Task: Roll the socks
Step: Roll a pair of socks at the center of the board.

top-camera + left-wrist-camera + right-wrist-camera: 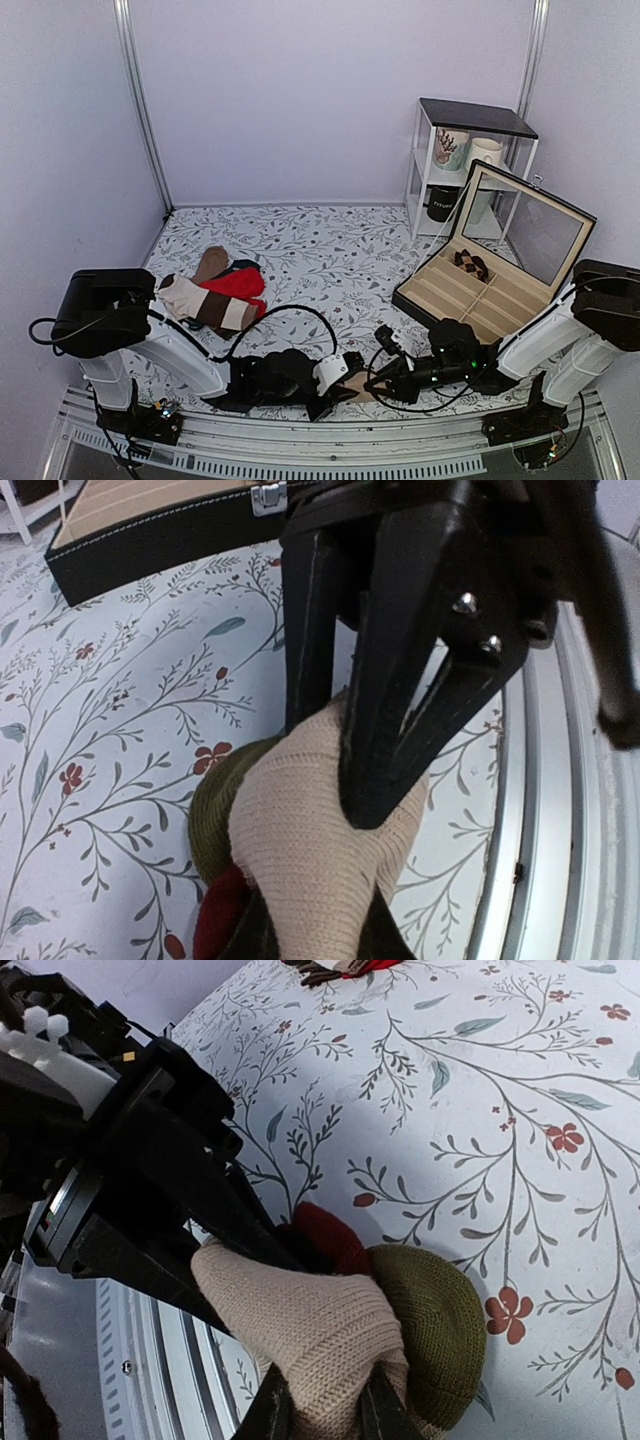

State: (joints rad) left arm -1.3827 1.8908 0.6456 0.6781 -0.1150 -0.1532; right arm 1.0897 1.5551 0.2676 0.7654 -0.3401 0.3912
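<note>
Pinching socks point(320, 1330), left claw point(245, 1275) and right claw point(342, 765) hide them overhead.

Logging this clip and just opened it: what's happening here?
Both arms meet at the near edge of the table. The left gripper and right gripper are each clamped on the socks, a tan bundle with olive and red showing, bunched between them. Other socks lie apart at left.

The socks point(320, 1330) are bunched into one compact roll at the near edge of the floral tablecloth point(480, 1110). Tan-beige knit wraps the outside, an olive band bulges beside it, and rust-red peeks out behind (the stripes barely show). The left gripper point(318, 942) and right gripper point(322, 1418) pinch it from opposite sides.
</note>
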